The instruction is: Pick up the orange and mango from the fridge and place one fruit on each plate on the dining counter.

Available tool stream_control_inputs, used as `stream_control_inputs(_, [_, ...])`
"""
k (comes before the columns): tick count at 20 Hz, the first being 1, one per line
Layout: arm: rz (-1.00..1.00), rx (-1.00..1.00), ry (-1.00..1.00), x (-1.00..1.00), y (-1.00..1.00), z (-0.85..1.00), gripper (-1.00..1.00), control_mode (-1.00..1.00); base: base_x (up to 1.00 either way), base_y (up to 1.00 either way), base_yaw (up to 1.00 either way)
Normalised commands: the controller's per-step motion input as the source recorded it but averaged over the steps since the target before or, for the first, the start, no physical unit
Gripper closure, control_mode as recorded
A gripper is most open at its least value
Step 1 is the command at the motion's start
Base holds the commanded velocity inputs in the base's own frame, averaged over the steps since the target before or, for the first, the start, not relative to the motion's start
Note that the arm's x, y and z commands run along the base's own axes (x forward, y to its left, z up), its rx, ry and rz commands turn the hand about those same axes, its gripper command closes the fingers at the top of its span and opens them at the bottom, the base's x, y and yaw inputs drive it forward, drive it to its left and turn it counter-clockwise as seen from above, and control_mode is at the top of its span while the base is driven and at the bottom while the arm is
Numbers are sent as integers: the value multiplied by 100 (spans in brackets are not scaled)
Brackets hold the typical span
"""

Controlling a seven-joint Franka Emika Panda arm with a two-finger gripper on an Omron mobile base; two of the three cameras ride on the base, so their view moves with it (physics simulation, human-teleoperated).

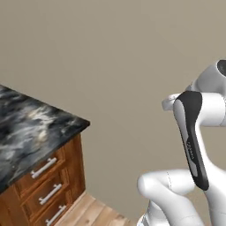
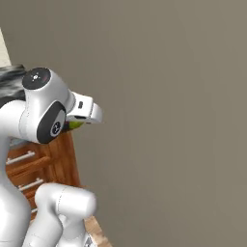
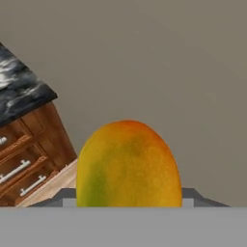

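One mango (image 3: 129, 166), yellow-orange with a green patch low on its left side, stands upright at the bottom of the hand view, clamped by the gripper (image 2: 77, 124), whose jaws are closed on it. In the right base view a sliver of yellow-green shows under the white hand, just beside the corner of the dining counter (image 1: 31, 126).

One dining counter, black-and-white marbled top on a brown wooden base; the landmark for this entry. Its corner juts toward the plain beige-grey wall (image 1: 123, 57).

Three drawers (image 1: 44, 183) stacked in the counter's wooden side, each with one pale bar handle, counted in the left base view.

One strip of light wooden floor (image 1: 95, 212) at the foot of the counter, running to the wall.

One white arm, folded, with the held mango raised in the air off the counter's corner, about level with its top, not touching it.
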Motion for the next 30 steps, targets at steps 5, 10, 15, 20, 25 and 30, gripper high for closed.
stream_control_inputs(5, [0,0,0,0,0,0,100,100,100,-100,42])
stream_control_inputs(10, [0,0,0,0,0,0,100,100,100,-99,41])
stream_control_inputs(15, [0,0,0,0,0,0,100,100,100,-84,45])
stream_control_inputs(20, [0,0,0,0,0,0,100,100,100,-79,42])
stream_control_inputs(25, [0,0,0,0,0,0,100,100,100,-91,45])
stream_control_inputs(30, [0,0,0,0,0,0,100,100,100,-80,48])
